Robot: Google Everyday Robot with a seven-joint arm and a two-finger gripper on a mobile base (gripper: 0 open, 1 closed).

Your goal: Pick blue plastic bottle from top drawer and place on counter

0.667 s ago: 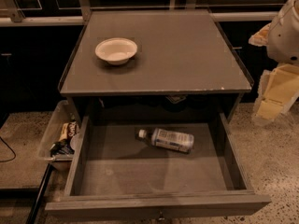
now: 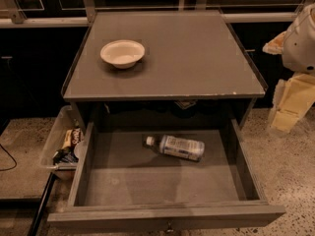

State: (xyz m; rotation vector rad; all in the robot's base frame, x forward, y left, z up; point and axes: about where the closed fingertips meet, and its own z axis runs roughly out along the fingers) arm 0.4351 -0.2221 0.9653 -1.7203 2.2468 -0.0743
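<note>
At the right edge of the frame, beside the desk (image 2: 197,58) and well clear of everything on it, hangs the gripper (image 2: 294,101), seen as pale cream-coloured parts below a rounded white arm housing (image 2: 301,37). It holds nothing and touches nothing, and whether it is open or closed cannot be told from here. The blue plastic bottle (image 2: 178,147) lies on its side on the floor of the top drawer (image 2: 147,183), which is pulled out toward the bottom of the frame. The bottle sits in the rear half, a little right of centre, with its white cap pointing to the left, apart from all the walls. On the desk, toward the upper left, a white bowl (image 2: 122,54) stands upright. Left of the drawer, a clear plastic bin (image 2: 50,142) with snack packets (image 2: 72,140) rests low by the cabinet. Compared with the earlier frame, the bottle and bowl lie where they did. The gripper and arm housing sit slightly lower and nearer the right edge of the frame.
</note>
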